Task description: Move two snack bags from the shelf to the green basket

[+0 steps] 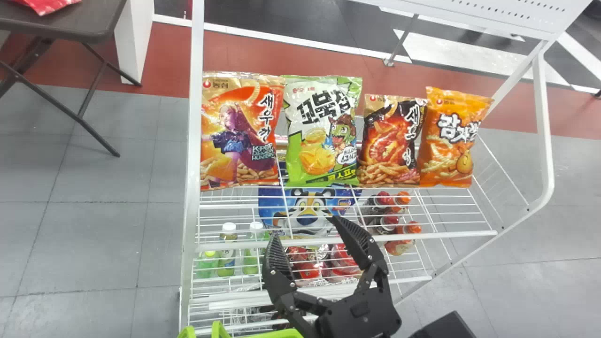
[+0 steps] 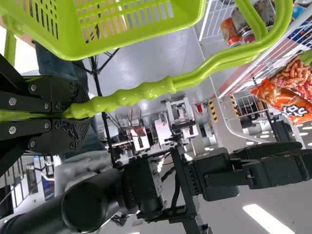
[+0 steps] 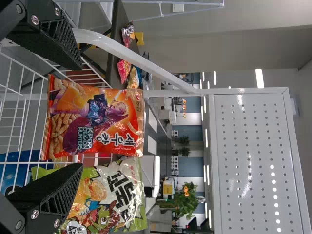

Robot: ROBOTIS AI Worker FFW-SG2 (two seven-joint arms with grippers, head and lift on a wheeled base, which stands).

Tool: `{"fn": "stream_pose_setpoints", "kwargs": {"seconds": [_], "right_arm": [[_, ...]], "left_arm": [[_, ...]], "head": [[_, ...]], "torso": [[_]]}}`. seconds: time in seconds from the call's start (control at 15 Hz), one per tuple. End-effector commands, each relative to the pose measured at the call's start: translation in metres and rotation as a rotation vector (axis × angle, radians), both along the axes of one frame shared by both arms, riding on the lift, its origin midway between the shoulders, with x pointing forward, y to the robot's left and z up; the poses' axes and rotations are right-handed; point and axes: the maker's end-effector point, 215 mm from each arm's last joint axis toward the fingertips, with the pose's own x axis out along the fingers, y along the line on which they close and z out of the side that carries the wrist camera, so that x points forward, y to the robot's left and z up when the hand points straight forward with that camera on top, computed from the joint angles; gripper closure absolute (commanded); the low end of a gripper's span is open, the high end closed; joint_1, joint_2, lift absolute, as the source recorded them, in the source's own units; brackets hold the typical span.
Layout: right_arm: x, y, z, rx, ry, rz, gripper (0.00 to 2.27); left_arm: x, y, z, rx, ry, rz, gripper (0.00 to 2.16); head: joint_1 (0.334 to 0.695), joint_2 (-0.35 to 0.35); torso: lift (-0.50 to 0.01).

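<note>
Handling: the snack bags point(image 1: 392, 145) are likely light, puffed with air and soft-walled, their film slick; the brittle bits inside could crush under a hard squeeze.
Shelf row: on the wire shelf point(image 1: 446, 235) stand four, upright side by side: red-orange bag point(image 1: 240, 136), green-and-white bag point(image 1: 323, 136), black-and-red bag, orange bag point(image 1: 450, 141).
Right gripper point(image 1: 305, 229): jaws spread apart with nothing between them, in front of the row.
Where to hold: I would take the red-orange bag or its green-and-white neighbour by both side edges at mid-height, pressing just enough to dent the film.
Weak spot: a pinch on the flat top seam alone might slide off; neighbours standing so close could be nudged over.
Left gripper point(image 2: 78, 112): jaws clenched on the handle point(image 2: 131, 94) of the green basket point(image 2: 68, 48).
</note>
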Motion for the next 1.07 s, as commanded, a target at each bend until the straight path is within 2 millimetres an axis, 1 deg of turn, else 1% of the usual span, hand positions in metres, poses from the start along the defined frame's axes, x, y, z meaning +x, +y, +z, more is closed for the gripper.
{"fn": "stream_pose_setpoints", "kwargs": {"seconds": [0.0, 0.47, 0.6, 0.8, 1.0], "right_arm": [[0.0, 0.0, 0.001, 0.0, -0.004, 0.0, 0.11], [0.0, -0.001, 0.001, 0.0, -0.01, 0.0, 0.11], [0.005, -0.001, -0.001, -0.002, -0.016, -0.004, 0.11], [0.035, 0.001, 0.001, -0.004, -0.056, -0.012, 0.11], [0.062, 0.001, -0.006, -0.012, -0.038, -0.022, 0.11]], "left_arm": [[0.0, 0.0, 0.001, -0.003, 0.0, 0.0, 2.13], [-0.001, 0.0, 0.003, -0.006, -0.003, -0.002, 2.13], [-0.003, -0.001, 0.003, -0.007, 0.002, -0.003, 2.13], [-0.008, -0.004, 0.002, 0.0, 0.004, -0.013, 2.13], [-0.01, -0.004, 0.0, 0.012, 0.002, -0.022, 2.13]], "head": [[0.695, -0.35], [0.695, -0.35], [0.695, -0.35], [0.695, -0.35], [0.695, -0.35]], "torso": [[-0.015], [-0.015], [-0.015], [-0.015], [-0.015]]}}
